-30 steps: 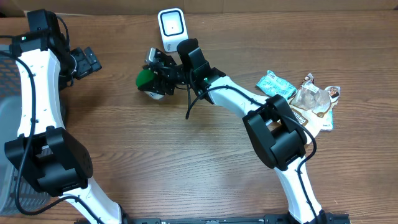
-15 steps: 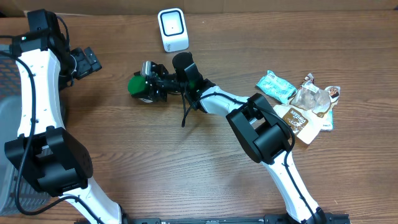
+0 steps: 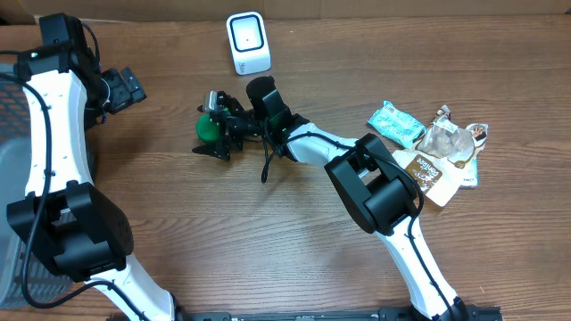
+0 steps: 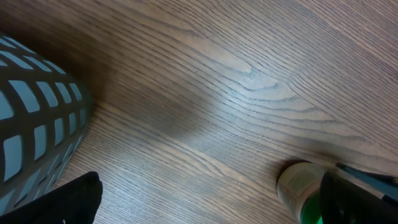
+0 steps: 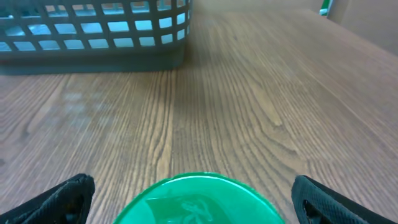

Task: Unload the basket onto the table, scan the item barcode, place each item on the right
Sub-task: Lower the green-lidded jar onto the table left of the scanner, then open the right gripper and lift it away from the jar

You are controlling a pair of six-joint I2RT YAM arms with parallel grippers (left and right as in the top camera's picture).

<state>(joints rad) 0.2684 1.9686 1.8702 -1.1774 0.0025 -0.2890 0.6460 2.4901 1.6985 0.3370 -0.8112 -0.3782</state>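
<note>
Overhead, the right tool stands spread wide around the green-capped container, which sits on the wooden table just in front of the white scanner. In the right wrist view the green cap fills the gap between the two fingers, with table showing on either side, so the container is released rather than gripped. What it holds cannot be told. The left tool hangs open and holds nothing, near the grey mesh basket at the table's left edge. Only part of the basket's wall and floor shows, so its contents cannot be told. A teal packet and some clear bags lie far right.
</note>
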